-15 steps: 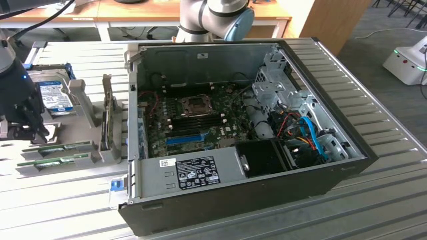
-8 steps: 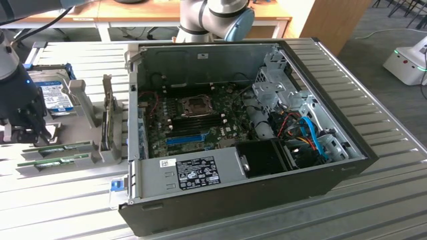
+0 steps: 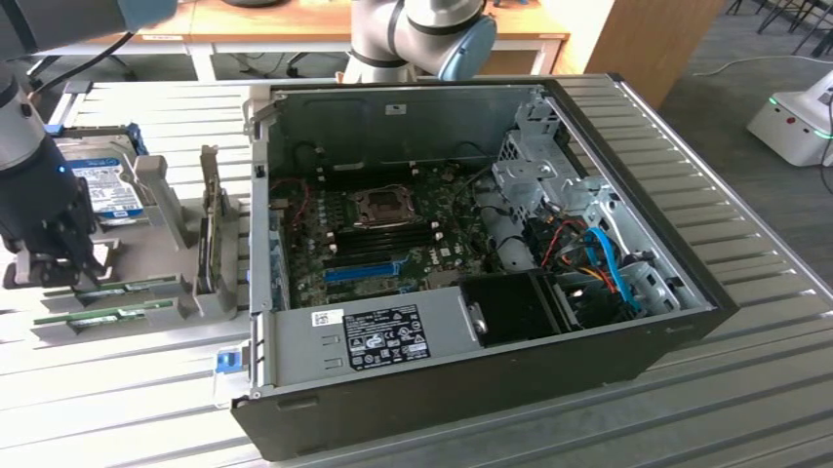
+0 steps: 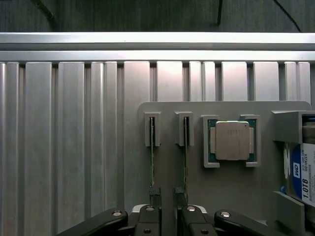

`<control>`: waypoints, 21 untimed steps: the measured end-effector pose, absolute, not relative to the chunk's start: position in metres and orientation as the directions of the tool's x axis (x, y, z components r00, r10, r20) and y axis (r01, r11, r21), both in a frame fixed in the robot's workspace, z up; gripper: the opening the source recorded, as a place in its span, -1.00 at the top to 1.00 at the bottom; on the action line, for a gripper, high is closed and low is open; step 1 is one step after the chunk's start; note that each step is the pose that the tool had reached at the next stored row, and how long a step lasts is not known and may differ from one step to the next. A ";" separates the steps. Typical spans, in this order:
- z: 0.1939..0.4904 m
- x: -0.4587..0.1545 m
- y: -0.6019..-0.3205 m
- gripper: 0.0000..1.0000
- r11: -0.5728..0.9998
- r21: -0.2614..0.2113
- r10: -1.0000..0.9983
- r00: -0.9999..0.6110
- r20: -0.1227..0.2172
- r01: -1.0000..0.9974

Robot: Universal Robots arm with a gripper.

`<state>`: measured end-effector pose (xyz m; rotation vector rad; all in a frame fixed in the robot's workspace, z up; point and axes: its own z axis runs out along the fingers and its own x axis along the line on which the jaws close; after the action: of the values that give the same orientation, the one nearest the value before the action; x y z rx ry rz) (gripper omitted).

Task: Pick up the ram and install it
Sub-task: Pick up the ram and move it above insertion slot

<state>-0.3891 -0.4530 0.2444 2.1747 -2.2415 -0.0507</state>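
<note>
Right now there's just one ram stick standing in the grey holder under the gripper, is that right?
Not quite. The grey holder under the gripper has two ram sticks, not one. The wrist view shows the first ram stick and the second ram stick edge-on, side by side, each in its own slot.

A robotics lab: a robot arm (image 3: 397, 39) stands at a ribbed metal counter (image 3: 742, 214) carrying an opened desktop computer case (image 3: 390, 122), with wooden desks (image 3: 299, 21) and a white machine (image 3: 794, 122) behind.

Hard drive (image 4: 301, 172), claw (image 4: 167, 196) base cropped by wrist-view edge.
</note>
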 end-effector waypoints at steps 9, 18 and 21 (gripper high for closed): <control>0.244 -0.389 -0.455 0.53 0.030 0.036 -0.999 -0.030 -0.010 -0.999; 0.243 -0.389 -0.457 0.53 0.030 0.036 -0.999 -0.030 -0.010 -0.999; 0.241 -0.389 -0.457 0.53 0.030 0.035 -0.999 -0.030 -0.010 -0.999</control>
<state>-0.3893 -0.4567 0.2410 2.1750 -2.2419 -0.0502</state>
